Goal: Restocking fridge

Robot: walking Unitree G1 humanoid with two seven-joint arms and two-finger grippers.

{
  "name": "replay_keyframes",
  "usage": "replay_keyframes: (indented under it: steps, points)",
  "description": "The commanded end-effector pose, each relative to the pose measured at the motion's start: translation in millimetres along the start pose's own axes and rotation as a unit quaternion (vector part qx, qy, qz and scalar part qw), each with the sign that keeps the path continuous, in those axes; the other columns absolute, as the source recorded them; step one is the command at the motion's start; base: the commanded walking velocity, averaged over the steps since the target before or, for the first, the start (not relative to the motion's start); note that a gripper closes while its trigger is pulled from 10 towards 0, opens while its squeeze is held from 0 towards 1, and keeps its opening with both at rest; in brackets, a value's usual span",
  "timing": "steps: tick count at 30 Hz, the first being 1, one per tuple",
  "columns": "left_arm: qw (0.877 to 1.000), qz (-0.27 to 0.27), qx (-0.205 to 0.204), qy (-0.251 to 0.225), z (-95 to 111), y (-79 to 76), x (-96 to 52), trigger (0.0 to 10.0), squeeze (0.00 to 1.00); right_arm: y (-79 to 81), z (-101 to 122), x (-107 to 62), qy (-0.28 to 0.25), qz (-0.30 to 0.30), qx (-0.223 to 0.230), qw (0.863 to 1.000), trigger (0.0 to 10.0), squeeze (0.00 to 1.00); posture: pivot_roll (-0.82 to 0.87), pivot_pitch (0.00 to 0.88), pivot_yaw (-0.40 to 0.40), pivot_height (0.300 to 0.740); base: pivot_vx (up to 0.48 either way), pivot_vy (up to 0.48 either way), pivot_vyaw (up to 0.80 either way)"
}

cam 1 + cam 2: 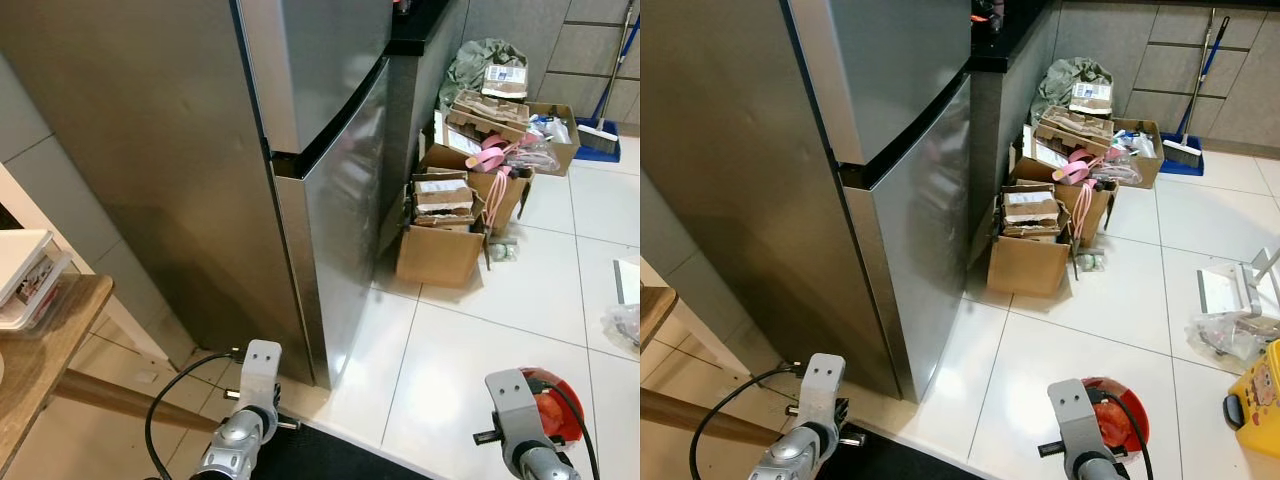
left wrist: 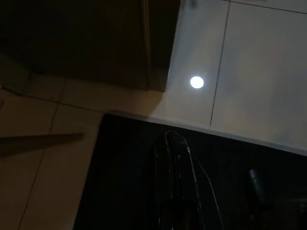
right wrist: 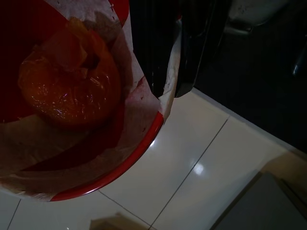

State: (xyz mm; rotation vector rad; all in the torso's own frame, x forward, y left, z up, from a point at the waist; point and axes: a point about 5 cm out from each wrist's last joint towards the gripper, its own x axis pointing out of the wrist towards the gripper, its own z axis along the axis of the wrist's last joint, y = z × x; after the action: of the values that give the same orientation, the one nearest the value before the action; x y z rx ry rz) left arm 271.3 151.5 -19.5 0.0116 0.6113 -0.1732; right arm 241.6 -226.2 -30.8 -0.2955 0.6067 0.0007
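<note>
Stainless-steel fridge (image 1: 200, 170), two doors, both closed, standing on a white tiled floor (image 1: 480, 340) at about 10 o'clock from the robot. The right tool (image 3: 168, 72) pinches the rim of a red bowl (image 3: 120, 163) covered with clear film; inside lies an orange, glossy food item (image 3: 67, 86). In the head views the bowl sits at 5 o'clock, low beside the right arm. The left tool (image 2: 177, 191) hangs over a dark mat (image 2: 129, 163); whether its fingers are spread cannot be told. At 1 o'clock, open cardboard boxes (image 1: 445, 225) hold packages and a pink item (image 1: 488, 155). At 9 o'clock, a wooden counter (image 1: 40, 350) carries a clear lidded container (image 1: 30, 280).
</note>
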Motion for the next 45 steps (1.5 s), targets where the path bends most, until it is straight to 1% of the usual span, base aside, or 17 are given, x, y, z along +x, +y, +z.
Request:
replay_keyframes:
  steps: [1,11,17,23,26,32,45]
  points:
    - [1.0,-0.004,-0.005,0.001,-3,-3.2,-0.6,10.0,0.0,-3.2,-1,-1.7,-0.007,-0.004,-0.003,1.0,10.0,0.0,-0.1,0.071,0.053,0.74,0.0,0.0,0.0]
    - [1.0,-0.005,-0.008,0.004,-7,-5.9,-1.4,10.0,0.0,-5.5,1,-1.2,-0.009,0.003,-0.017,1.0,10.0,0.0,-0.11,0.061,0.026,0.74,0.0,0.0,0.0]
    - [1.0,-0.008,-0.016,0.002,-9,-14.0,-0.9,10.0,0.0,-10.3,5,-0.3,-0.013,0.014,-0.04,0.999,10.0,0.0,-0.12,0.058,0.003,0.74,0.0,0.0,0.0]
    - [1.0,-0.007,-0.017,0.002,-11,-15.5,-1.5,10.0,0.0,-11.6,5,-0.4,-0.013,0.015,-0.043,0.999,10.0,0.0,-0.12,0.056,-0.003,0.74,0.0,0.0,0.0]
    - [1.0,-0.005,-0.018,0.002,-11,-15.3,-1.6,10.0,0.0,-11.2,5,-0.3,-0.013,0.016,-0.043,0.999,10.0,0.0,-0.11,0.056,-0.004,0.74,-0.259,0.0,0.0]
    - [1.0,-0.003,-0.013,-0.001,-8,-11.5,-1.8,10.0,0.0,-5.5,6,0.3,-0.013,0.021,-0.04,0.999,10.0,0.0,-0.1,0.061,0.008,0.74,-0.363,0.0,0.0]
    - [1.0,-0.014,0.003,0.001,-6,-11.4,-1.5,10.0,0.0,-2.0,1,-1.9,-0.011,0.016,-0.029,0.999,10.0,0.0,-0.1,0.07,0.035,0.74,-0.365,0.0,0.0]
